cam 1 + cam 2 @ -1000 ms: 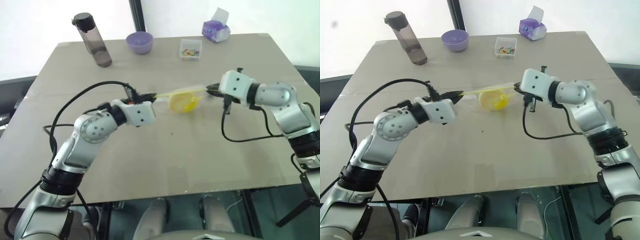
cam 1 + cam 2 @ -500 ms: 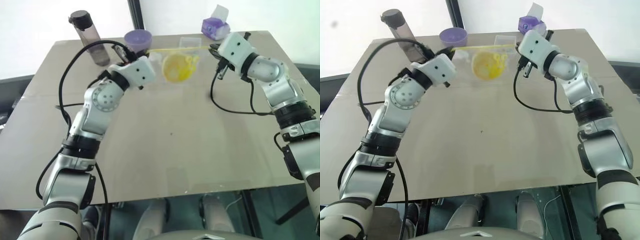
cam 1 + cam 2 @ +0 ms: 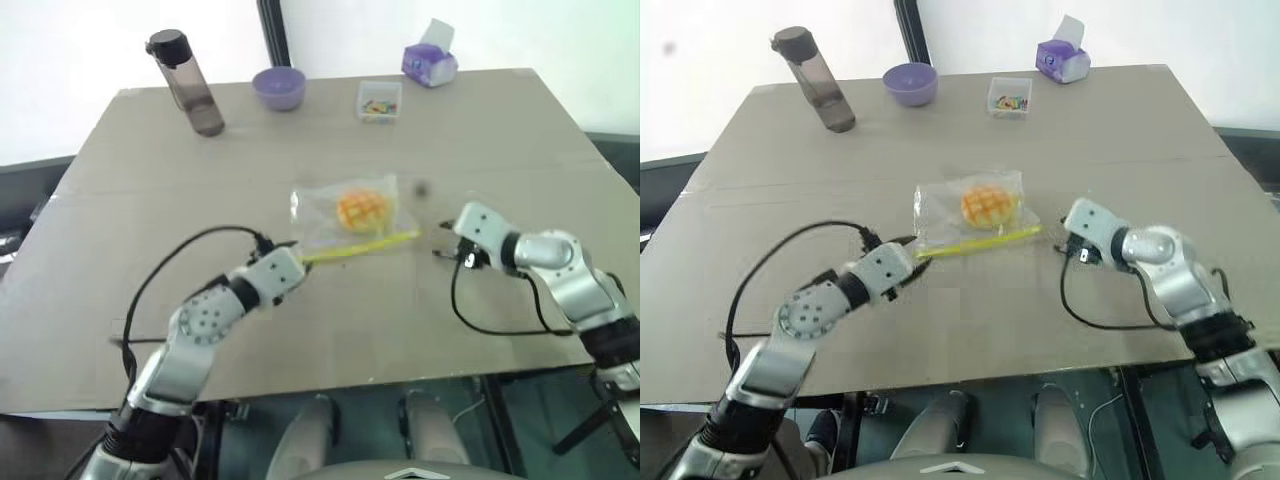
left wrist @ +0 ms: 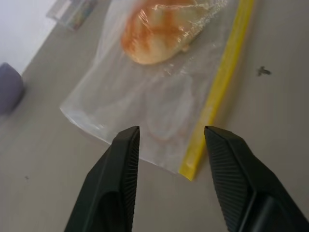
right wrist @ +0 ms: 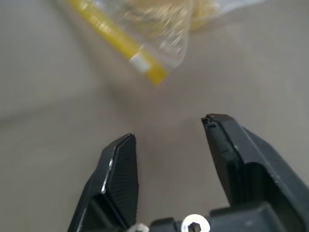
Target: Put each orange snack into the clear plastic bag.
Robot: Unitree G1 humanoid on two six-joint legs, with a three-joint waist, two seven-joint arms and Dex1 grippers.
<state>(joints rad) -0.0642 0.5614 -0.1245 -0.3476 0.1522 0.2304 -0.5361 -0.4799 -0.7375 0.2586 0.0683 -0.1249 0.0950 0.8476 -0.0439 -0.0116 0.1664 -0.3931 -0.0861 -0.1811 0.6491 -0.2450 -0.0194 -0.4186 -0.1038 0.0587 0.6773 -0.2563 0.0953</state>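
The clear plastic bag (image 3: 340,212) lies flat on the table's middle, its yellow strip (image 3: 362,246) along the near edge. One orange snack (image 3: 362,208), with a grid-patterned top, sits inside the bag. My left gripper (image 3: 298,258) is open around the strip's left end, which lies loose between its fingertips (image 4: 124,150); in the left wrist view the bag (image 4: 145,96) and snack (image 4: 159,29) lie right ahead. My right gripper (image 3: 441,240) stands open just off the strip's right end; the bag's corner (image 5: 149,53) lies ahead of its fingers (image 5: 120,159).
At the table's far side stand a dark water bottle (image 3: 188,82), a purple bowl (image 3: 279,86), a small clear box of coloured bits (image 3: 380,100) and a purple tissue box (image 3: 430,62). Black cables hang from both wrists. The table's front edge (image 3: 330,388) is close.
Both grippers held the bag by its strip, lifted it high, then came down. Now the bag lies on the table with the snack inside, and both grippers have opened and let go.
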